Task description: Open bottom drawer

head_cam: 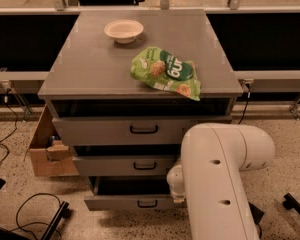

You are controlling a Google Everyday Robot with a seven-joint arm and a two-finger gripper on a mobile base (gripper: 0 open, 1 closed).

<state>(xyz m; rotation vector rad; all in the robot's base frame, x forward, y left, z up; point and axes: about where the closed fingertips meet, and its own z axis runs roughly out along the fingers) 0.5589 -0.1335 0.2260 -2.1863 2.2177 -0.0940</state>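
Pincer: the pincer (176, 190) sits low at the near right, at the end of the white arm (217, 184). It is against the right part of the bottom drawer's front and just right of the handle. The arm hides most of it, so I cannot tell how far open it is or whether it has hold of anything.
Bottom drawer: the bottom drawer (125, 203) is the lowest of three in the grey cabinet (90, 69), down by the floor. Its front stands out a little nearer than the middle drawer (120, 165), with a dark gap above it.
Handle: the small black loop handle (147, 203) is in plain view at the middle of the front.
Step in hand: the pull has ended; judged from the gap, the drawer is only partly out.
Next move: it likely calls for moving the pincer clear of the drawer, so the drawer stays where it is.
Drawer insides: the gaps above all three fronts, the top drawer (100, 130) included, are dark, so any contents are hidden.
Bowl: the pale bowl (123, 30) at the far side of the cabinet top looks empty.
Bag: the green snack bag (165, 73) lies closed near the right front edge of the top.
Box: the cardboard box (44, 151) stands on the floor at the left; its contents are unclear.
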